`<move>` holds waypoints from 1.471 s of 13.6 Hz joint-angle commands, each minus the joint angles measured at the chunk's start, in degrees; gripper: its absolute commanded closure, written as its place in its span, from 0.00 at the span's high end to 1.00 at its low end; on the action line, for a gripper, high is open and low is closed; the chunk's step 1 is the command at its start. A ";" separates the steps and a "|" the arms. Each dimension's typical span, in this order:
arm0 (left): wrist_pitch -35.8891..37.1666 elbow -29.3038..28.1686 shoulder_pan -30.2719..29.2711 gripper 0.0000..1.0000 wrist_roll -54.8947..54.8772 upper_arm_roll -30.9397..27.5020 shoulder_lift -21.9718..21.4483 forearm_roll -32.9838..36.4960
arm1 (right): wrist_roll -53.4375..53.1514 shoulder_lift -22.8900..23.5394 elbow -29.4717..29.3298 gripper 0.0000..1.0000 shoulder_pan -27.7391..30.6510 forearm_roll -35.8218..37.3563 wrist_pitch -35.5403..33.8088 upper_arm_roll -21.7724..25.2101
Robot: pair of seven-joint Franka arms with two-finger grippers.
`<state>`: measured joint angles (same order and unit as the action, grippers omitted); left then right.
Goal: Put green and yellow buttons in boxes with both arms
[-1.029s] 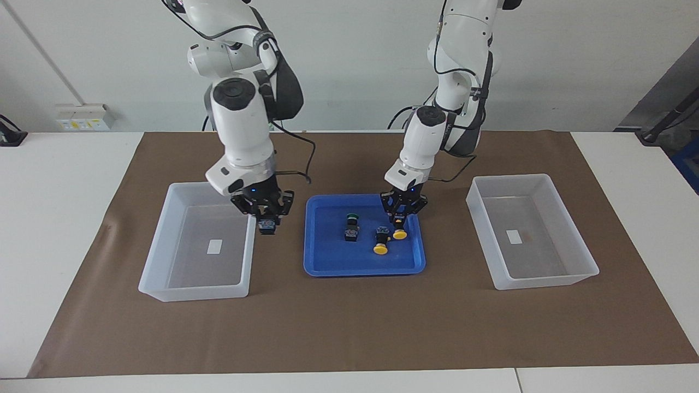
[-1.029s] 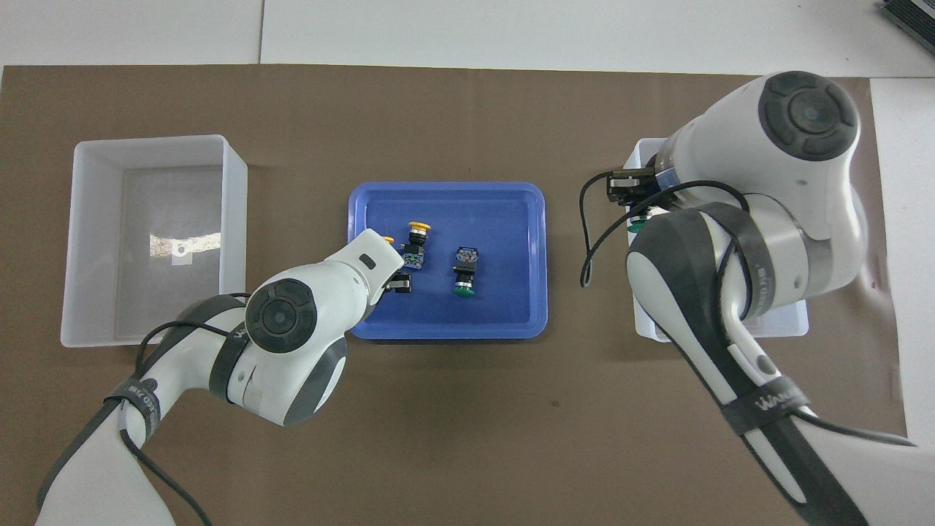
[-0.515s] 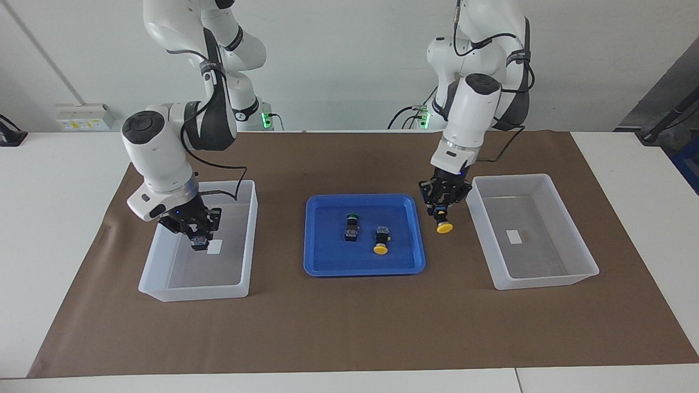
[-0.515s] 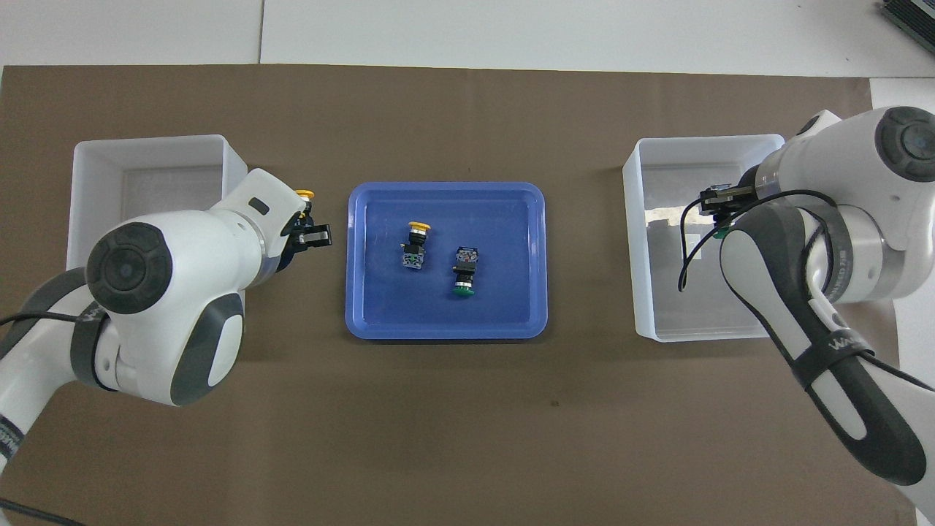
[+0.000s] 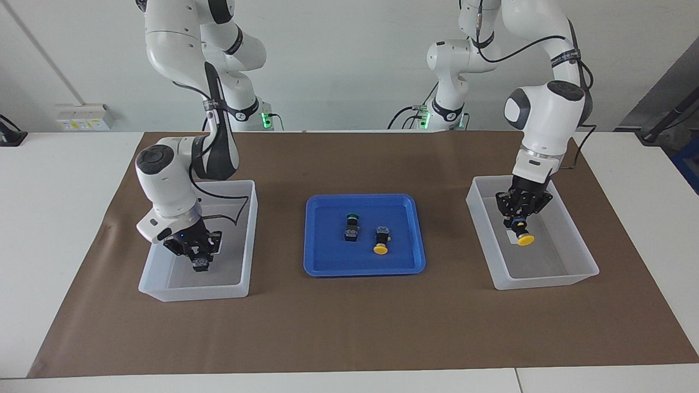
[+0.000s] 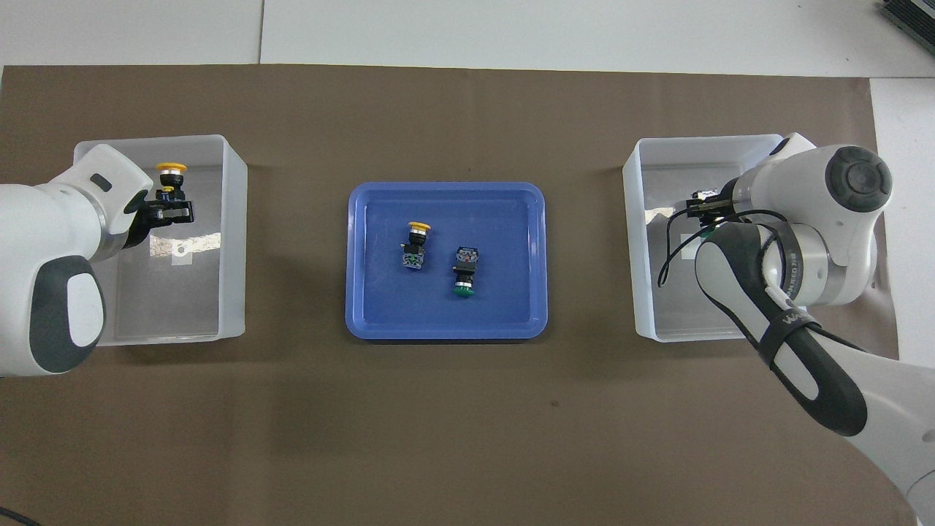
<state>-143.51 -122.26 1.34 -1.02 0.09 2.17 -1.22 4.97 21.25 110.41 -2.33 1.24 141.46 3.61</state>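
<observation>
Left claw (image 5: 519,222) pinching a yellow button (image 5: 525,239) inside one box (image 5: 584,261); right claw (image 5: 197,254) pinching a green button (image 5: 200,265) inside the other box (image 5: 164,288). Light, rigid, slick-capped; best gripped by the blocky body.

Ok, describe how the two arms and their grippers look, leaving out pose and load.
Both arms are glossy white with rounded joints, dark grey round joint caps and dark grey bands. Black cables loop along each. The left gripper and right gripper are black two-finger units.
</observation>
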 commanded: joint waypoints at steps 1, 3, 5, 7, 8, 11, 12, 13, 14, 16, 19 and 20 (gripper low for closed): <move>-1.24 -1.93 -3.96 0.00 -9.75 0.79 0.37 -0.01 | 1.89 -0.24 0.69 0.96 1.36 -0.19 1.02 -0.80; -1.77 -2.72 -6.16 0.00 -14.69 0.79 1.51 -0.01 | 1.62 -2.25 0.42 1.00 0.75 -0.19 -1.08 -0.98; -4.22 -2.72 -6.61 0.00 -15.06 0.70 4.66 -0.10 | 0.05 -6.11 -0.36 1.00 -0.65 -0.19 -6.52 -1.15; -8.08 -2.72 -7.31 0.00 -14.37 0.79 7.39 -0.10 | -2.32 -9.02 -1.68 1.00 -3.02 -0.54 -10.39 -1.24; -9.23 -2.64 -7.40 0.00 -14.19 0.79 8.54 -0.10 | -5.20 -9.12 -3.25 1.00 -4.69 -2.19 -12.33 -1.68; -13.80 -2.37 -7.58 0.00 -13.84 0.79 12.23 -0.10 | -18.64 -8.59 -5.20 1.00 -12.06 -3.70 -11.56 -1.86; -14.60 -2.20 -7.58 0.00 -13.14 0.70 13.20 -0.10 | -23.03 -8.50 -5.12 1.00 -14.61 -3.70 -11.29 -1.86; -14.78 -1.94 -7.58 0.00 -12.69 0.70 13.47 -0.10 | -27.16 -8.07 -5.11 1.00 -17.42 -3.70 -11.20 -1.86; -14.61 -1.67 -7.67 0.20 -12.69 0.70 13.47 -0.18 | -31.47 -7.19 -5.11 1.00 -19.62 -3.18 -10.07 -1.86; -14.43 -0.79 -7.67 1.00 -13.04 0.61 13.47 -0.19 | -36.77 -5.44 -5.11 1.00 -22.62 -2.91 -7.08 -1.86; -12.85 0.00 -7.58 1.00 -12.95 0.52 10.15 -0.18 | -41.70 -4.02 -5.11 1.00 -25.44 -3.00 -4.01 -1.86; -11.89 0.09 -7.49 1.00 -13.04 0.61 8.39 -0.19 | -42.23 -3.58 -5.11 1.00 -26.66 -3.17 -3.56 -1.94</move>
<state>-157.52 -121.90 -5.64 -14.29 0.24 14.34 -1.24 -35.50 16.96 105.99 -28.15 -1.60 136.78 1.74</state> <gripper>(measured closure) 0.383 0.000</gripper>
